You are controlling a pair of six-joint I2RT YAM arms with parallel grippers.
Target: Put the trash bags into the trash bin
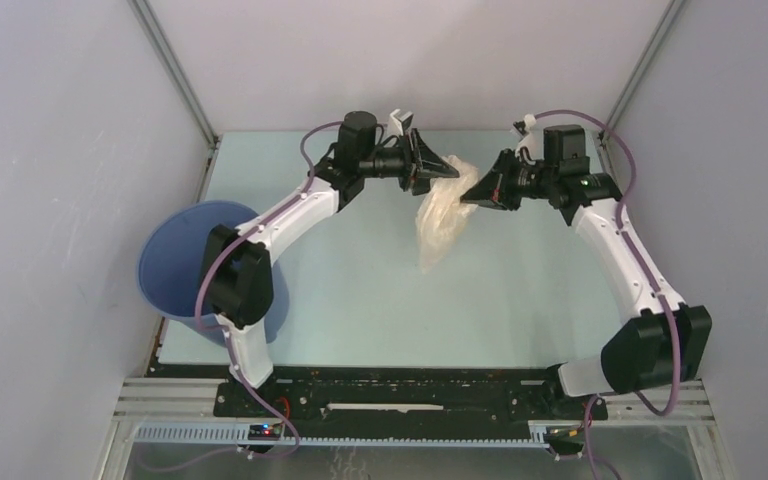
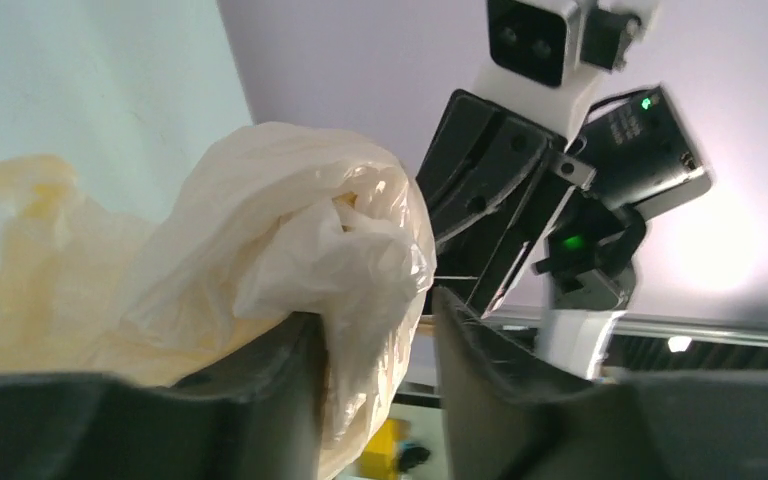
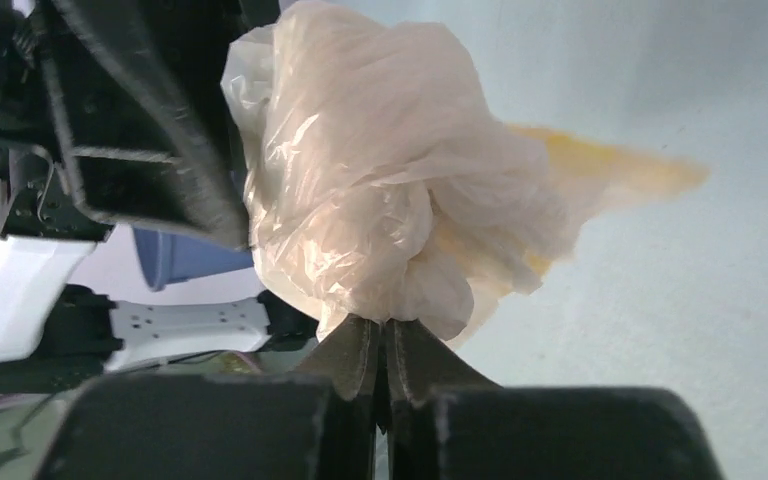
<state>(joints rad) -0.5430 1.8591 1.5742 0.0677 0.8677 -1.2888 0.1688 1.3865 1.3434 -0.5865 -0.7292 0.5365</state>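
Observation:
The trash bag (image 1: pixel 444 213), a crumpled cream-to-yellow film, hangs in the air over the far middle of the table between my two grippers. My right gripper (image 1: pixel 468 196) is shut on a bunched fold of the bag (image 3: pixel 390 190), with its fingertips (image 3: pixel 360 340) pressed together. My left gripper (image 1: pixel 432 168) is open. The bag (image 2: pixel 290 240) drapes over one of its fingers (image 2: pixel 280 380) and fills part of the gap, clear of the other finger (image 2: pixel 475 345). The blue trash bin (image 1: pixel 173 262) stands at the table's left edge, partly hidden behind my left arm.
The pale green table (image 1: pixel 380 300) lies below, with grey walls on three sides. A metal rail (image 1: pixel 410 400) runs along the near edge by the arm bases. The bag fills much of the left wrist view close ahead.

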